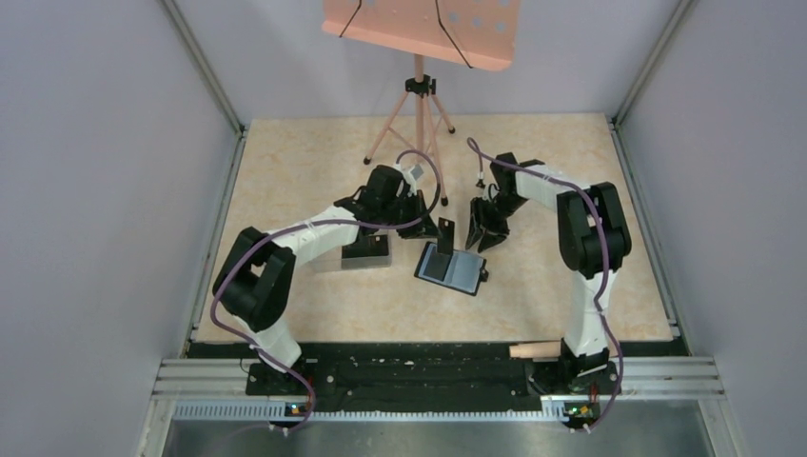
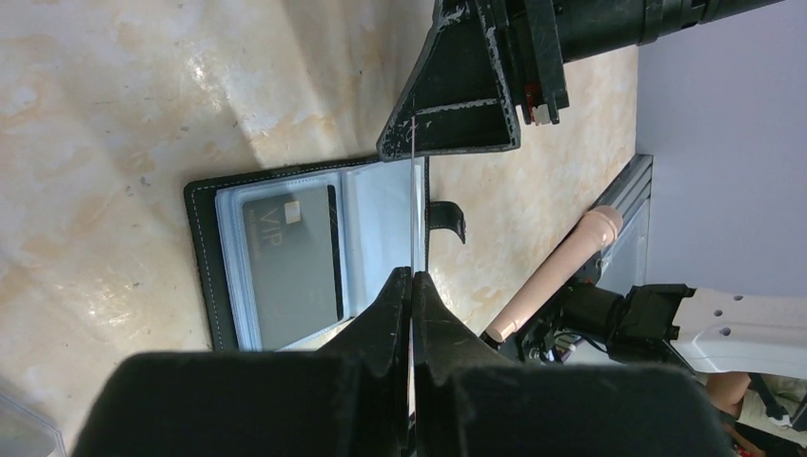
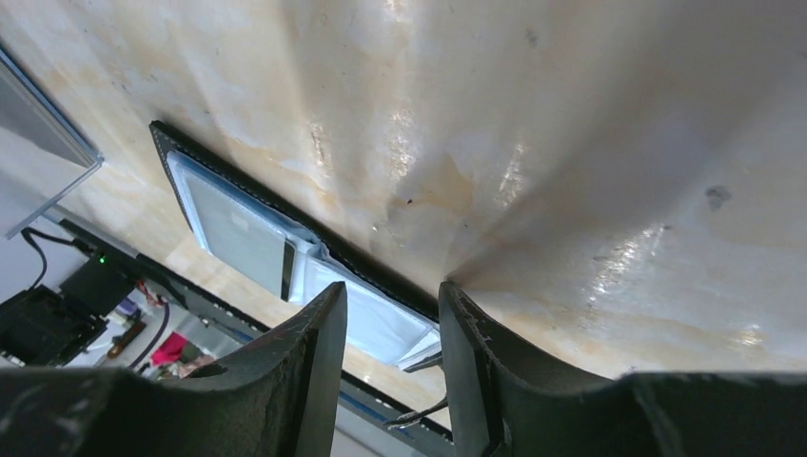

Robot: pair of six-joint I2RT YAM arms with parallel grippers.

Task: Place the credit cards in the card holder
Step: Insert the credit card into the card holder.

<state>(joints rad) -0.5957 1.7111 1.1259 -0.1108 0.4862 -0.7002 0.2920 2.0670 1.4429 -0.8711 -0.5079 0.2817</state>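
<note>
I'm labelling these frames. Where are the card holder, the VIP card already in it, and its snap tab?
card holder point(image 2: 213, 257): left wrist view, on its black stitched left border.
VIP card point(image 2: 290, 267): left wrist view, middle of its face, inside the clear pocket.
snap tab point(image 2: 449, 209): left wrist view, on the curled strap.

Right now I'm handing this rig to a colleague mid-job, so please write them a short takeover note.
Left gripper: jaws shut on a credit card, held edge-on above the open card holder.
Right gripper: jaws open, empty, close to the holder.
Done: one VIP card sits in a pocket.
Left: slot in the held card; check the clear box, contents unclear.
</note>
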